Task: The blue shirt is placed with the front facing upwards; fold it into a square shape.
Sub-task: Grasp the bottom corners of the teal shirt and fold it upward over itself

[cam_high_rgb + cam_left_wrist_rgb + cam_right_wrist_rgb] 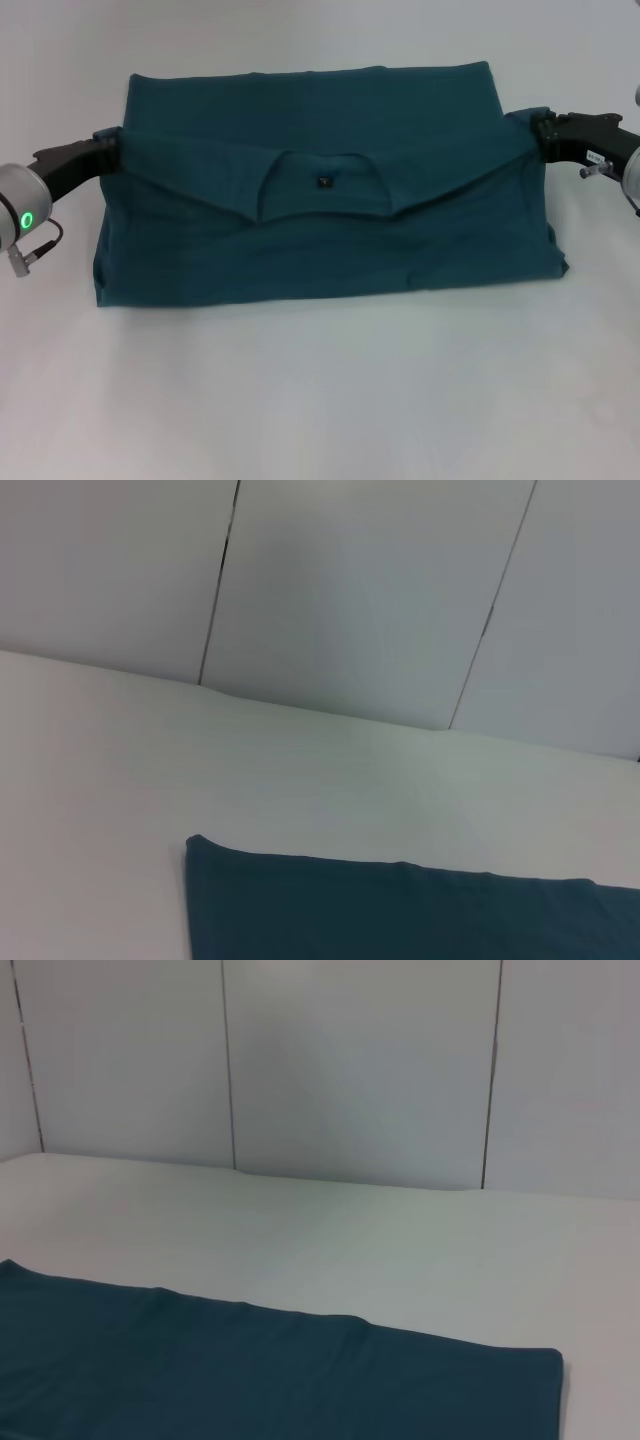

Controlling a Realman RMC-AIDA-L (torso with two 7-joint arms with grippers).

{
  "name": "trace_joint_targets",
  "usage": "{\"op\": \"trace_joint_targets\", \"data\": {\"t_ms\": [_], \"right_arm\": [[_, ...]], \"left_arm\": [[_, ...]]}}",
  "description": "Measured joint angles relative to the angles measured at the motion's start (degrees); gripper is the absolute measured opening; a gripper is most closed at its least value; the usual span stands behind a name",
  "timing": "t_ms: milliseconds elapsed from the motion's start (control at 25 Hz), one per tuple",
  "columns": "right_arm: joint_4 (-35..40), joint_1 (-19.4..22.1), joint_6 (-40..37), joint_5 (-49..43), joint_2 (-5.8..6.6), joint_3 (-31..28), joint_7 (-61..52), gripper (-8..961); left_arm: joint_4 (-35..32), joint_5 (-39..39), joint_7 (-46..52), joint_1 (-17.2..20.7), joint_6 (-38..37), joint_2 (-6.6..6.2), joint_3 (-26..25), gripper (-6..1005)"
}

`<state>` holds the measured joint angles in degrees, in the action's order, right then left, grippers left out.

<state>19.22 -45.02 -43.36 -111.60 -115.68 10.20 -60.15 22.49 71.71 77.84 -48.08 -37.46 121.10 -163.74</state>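
Observation:
The blue shirt [320, 240] lies across the middle of the white table, folded once so its plain back faces up. The collar and a small dark neck label [325, 182] sit on the folded-over layer. That layer's edge is stretched between the two grippers and sags in the middle. My left gripper [112, 148] is at the shirt's left edge and shut on the fold's corner. My right gripper [540, 135] is shut on the fold's right corner. The wrist views show only the shirt's far flat part [400, 910] [250, 1370], not any fingers.
The white table [320, 400] stretches out in front of the shirt and past its far edge. Grey wall panels [350, 600] [360, 1070] rise behind the table's far edge.

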Motion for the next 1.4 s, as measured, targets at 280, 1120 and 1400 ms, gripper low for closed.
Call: {"op": "trace_joint_targets", "data": {"t_ms": [280, 1120, 1400], "right_arm": [[-0.05, -0.06, 0.7, 1.38, 0.34, 0.0, 0.03, 70], [-0.06, -0.32, 2.48, 1.38, 0.16, 0.0, 0.12, 136], [-0.12, -1.38, 5.24, 1.38, -0.25, 0.43, 0.09, 158]], "left_arm": [[-0.09, 1.2, -0.63, -0.09, 0.81, 0.01, 0.09, 48], [-1.4, 1.55, -2.1, -1.07, 2.13, 0.0, -0.07, 53], [-1.56, 3.6, -2.16, -1.01, 3.73, 0.0, 0.2, 55]]}}
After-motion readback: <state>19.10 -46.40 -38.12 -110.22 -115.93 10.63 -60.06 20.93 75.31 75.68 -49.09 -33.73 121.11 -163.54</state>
